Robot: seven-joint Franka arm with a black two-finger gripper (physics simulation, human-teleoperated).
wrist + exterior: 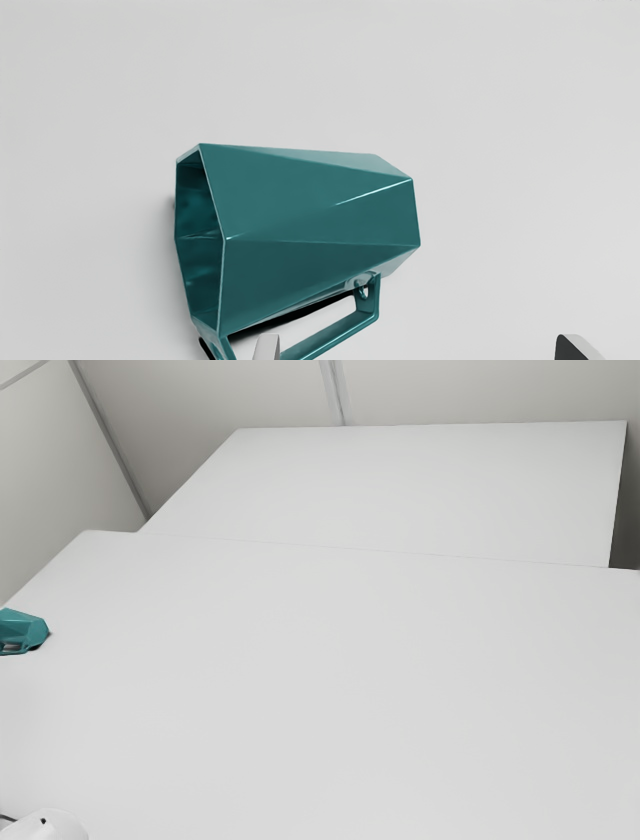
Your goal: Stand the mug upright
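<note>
At the exterior view's left border, the teal, faceted, glossy mug (pixel 22 630) lies on the smooth white table (pixel 340 690), partly cut off by the border. The table's slanting edge runs near it, so a hard shove that way could send it toward a drop. A rounded white shape (pixel 48 826), perhaps part of the arm, sits in the lower left corner.

In the wrist view the mug rests on its side, its open mouth (pixel 198 240) facing sideways and its angular teal handle (pixel 332 334) toward the whitish-grey two-finger gripper (pixel 421 347). The fingers stand wide apart with nothing clamped between them. One fingertip (pixel 267 347) overlaps the handle in this view; whether they touch, I cannot tell. Lowering straight from here could land that finger on the handle or in its loop, rolling or dragging the mug. The body narrows toward its base, so a grip across slanted facets might slip, and a poorly centred lift could let it swing and topple again.
</note>
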